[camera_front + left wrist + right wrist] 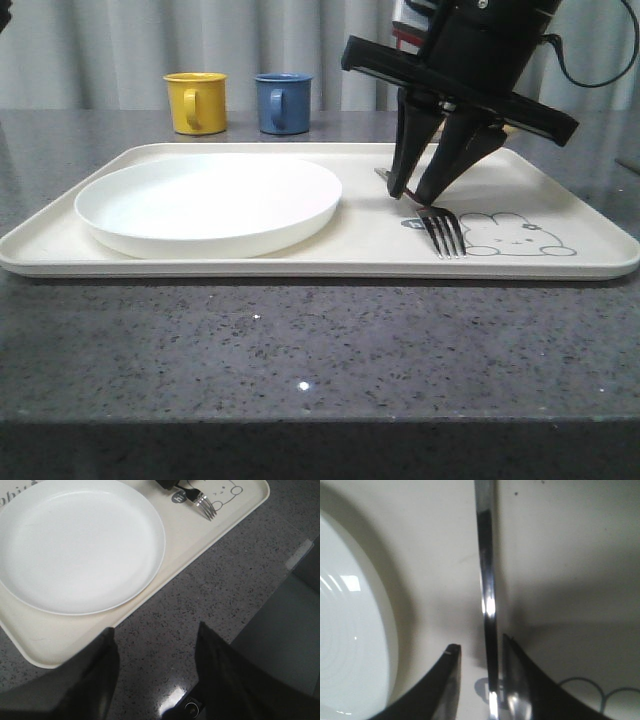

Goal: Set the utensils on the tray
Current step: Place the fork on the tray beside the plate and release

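Fork down on the tray
The fork (443, 232) lies on the tray (300, 258) near its front right corner, beside the white plate (210, 205); right gripper (415, 193) fingers stand apart astride its handle.

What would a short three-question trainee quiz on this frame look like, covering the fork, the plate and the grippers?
1. True or false: the fork lies on the tray, tines toward the camera in the front view.
2. Which is right about the right gripper?
A. It is shut on a mug.
B. Its fingers stand apart on either side of the fork's handle.
C. It rests on the plate.
3. Fill in: the white plate sits on the tray to the ___ of the fork in the front view.

Key: 1 true. 2 B. 3 left. Also note that the left gripper is open over the counter, beside the tray's edge.
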Robot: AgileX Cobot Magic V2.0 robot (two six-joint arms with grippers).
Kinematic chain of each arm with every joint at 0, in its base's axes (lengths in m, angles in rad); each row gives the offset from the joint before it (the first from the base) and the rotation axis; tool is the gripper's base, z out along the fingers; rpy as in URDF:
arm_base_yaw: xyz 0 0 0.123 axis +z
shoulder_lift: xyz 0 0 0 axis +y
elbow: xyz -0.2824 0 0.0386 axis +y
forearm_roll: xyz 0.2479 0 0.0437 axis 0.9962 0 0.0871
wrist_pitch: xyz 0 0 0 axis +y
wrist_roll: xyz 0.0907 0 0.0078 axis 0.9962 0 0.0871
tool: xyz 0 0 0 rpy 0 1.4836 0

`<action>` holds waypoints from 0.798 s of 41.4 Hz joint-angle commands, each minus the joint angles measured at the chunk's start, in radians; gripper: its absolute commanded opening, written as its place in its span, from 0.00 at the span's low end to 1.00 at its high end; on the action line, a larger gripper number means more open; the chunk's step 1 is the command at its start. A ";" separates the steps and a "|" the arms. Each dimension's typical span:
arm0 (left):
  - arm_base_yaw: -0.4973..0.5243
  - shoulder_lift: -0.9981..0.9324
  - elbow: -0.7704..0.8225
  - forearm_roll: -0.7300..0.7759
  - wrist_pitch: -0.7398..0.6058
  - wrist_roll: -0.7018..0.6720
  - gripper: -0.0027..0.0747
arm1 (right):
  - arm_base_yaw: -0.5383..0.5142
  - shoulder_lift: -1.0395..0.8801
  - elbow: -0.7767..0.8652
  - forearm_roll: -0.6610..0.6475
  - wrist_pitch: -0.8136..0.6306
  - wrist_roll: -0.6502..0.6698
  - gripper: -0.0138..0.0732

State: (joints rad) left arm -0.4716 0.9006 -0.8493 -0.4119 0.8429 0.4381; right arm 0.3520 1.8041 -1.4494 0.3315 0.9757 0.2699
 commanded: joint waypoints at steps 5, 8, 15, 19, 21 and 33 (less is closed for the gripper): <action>-0.008 -0.007 -0.027 -0.026 -0.052 0.001 0.49 | -0.002 -0.121 -0.032 -0.047 -0.053 -0.042 0.51; -0.008 -0.007 -0.027 -0.026 -0.052 0.001 0.49 | -0.002 -0.175 -0.032 -0.114 -0.034 -0.069 0.51; -0.008 -0.007 -0.027 -0.026 -0.052 0.001 0.49 | -0.011 -0.298 -0.029 -0.361 0.054 -0.080 0.51; -0.008 -0.007 -0.027 -0.026 -0.052 0.001 0.49 | -0.040 -0.351 -0.019 -0.461 0.098 -0.080 0.51; -0.008 -0.007 -0.027 -0.026 -0.052 0.001 0.49 | -0.079 -0.373 -0.011 -0.481 0.109 -0.082 0.51; -0.008 -0.007 -0.027 -0.026 -0.052 0.001 0.49 | -0.364 -0.352 0.033 -0.303 0.141 -0.270 0.51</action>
State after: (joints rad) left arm -0.4716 0.9006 -0.8493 -0.4119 0.8429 0.4381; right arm 0.0585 1.4625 -1.4057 -0.0341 1.1384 0.0764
